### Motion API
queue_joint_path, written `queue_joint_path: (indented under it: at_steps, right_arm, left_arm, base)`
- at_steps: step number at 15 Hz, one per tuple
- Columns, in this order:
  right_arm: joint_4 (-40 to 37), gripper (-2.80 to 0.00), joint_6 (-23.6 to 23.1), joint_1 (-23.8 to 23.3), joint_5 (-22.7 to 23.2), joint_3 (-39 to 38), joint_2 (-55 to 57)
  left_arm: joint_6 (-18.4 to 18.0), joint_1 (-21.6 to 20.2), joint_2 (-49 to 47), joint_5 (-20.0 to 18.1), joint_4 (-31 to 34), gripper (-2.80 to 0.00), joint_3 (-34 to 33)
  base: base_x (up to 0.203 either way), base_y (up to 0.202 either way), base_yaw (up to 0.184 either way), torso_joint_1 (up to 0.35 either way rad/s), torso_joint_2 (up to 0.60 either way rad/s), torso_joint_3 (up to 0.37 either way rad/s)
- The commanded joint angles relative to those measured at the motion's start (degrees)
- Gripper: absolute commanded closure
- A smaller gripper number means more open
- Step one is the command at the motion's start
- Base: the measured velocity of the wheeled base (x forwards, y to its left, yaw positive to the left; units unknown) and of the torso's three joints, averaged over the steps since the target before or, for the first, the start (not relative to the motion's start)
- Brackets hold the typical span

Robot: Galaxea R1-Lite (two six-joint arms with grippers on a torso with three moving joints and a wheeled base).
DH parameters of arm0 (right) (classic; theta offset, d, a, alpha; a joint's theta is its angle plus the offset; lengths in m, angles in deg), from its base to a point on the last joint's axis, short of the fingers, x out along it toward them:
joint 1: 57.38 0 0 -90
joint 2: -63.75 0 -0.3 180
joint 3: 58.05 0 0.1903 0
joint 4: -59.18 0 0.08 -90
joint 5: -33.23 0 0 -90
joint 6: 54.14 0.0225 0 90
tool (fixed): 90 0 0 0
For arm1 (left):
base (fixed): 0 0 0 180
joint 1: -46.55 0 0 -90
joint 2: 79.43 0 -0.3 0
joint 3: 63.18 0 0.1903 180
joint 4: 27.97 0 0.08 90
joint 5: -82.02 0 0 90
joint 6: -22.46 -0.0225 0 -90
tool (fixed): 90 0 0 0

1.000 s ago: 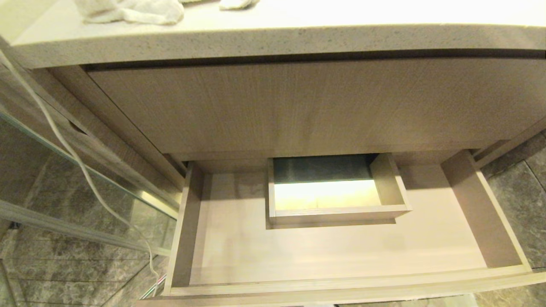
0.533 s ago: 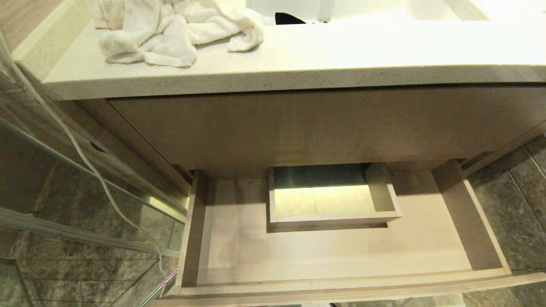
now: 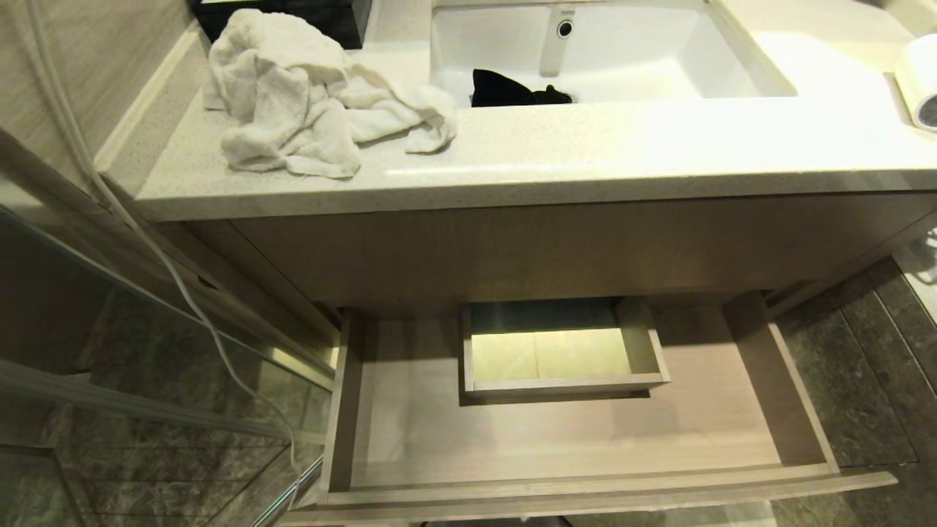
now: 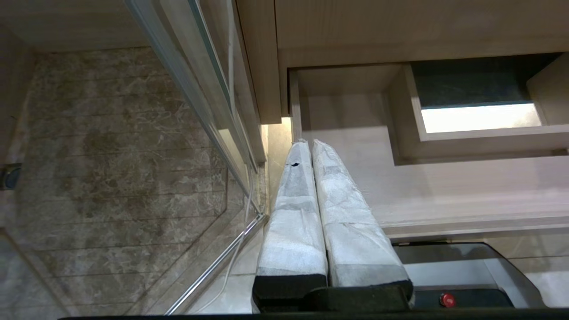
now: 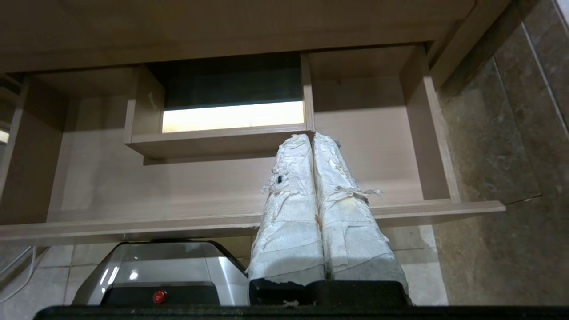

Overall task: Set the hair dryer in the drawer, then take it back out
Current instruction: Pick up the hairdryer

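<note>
1. Bathroom vanity before us: a towel (image 3: 307, 95) on the tabletop (image 3: 585, 157), sink (image 3: 607, 51) behind.
2. We see the drawer (image 3: 571, 439) open and bare.
3. What looks like the hair dryer (image 3: 921, 91) sits at the tabletop's right edge.
4. Left gripper (image 4: 311, 144) and right gripper (image 5: 311, 138): jaws together, holding nothing.

1. Before me I have the drawer (image 3: 410, 446) pulled out from under the counter (image 3: 585, 157), its front strip nearest me.
2. In the drawer's floor, toward the back and centre, I see 1 boxed cut-out (image 3: 560, 384).
3. On the counter's left part lies a crumpled towel (image 3: 307, 102); behind it stands a box (image 3: 293, 18).
4. Right of the towel the sink (image 3: 659, 58) is set into the counter, with a pouch (image 3: 512, 89) in its basin and the tap (image 3: 556, 44) behind that.
5. The hair dryer (image 3: 921, 91) lies on the counter at my far right, well apart from the drawer.
6. A glass panel (image 3: 146, 351) stands left of the drawer, with 1 cable (image 3: 183, 293) hanging down before it.
</note>
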Motion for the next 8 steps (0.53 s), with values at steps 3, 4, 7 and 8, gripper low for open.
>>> queue_joint_path:
  at_steps: [3,4,7,8]
  right_arm:
    - [0.0,0.00,0.0,0.0,0.0,-0.1,0.0]
    - [0.0,0.00,0.0,0.0,0.0,-0.1,-0.1]
    - [0.0,0.00,0.0,0.0,-0.1,-0.1,0.0]
    - [0.0,0.00,0.0,0.0,-0.1,-0.1,0.0]
  left_arm:
    - [0.0,0.0,0.0,0.0,0.0,0.00,0.0]
    - [0.0,0.0,0.0,0.0,0.0,0.00,0.0]
    - [0.0,0.0,0.0,0.0,0.0,0.00,-0.1]
    - [0.0,0.0,0.0,0.0,0.0,0.00,0.0]
  base:
    - [0.000,0.000,0.000,0.311,-0.59,-0.286]
    - [0.000,0.000,0.000,0.307,-0.60,-0.286]
    - [0.000,0.000,0.000,0.227,-0.43,-0.211]
    - [0.000,0.000,0.000,0.198,-0.37,-0.183]
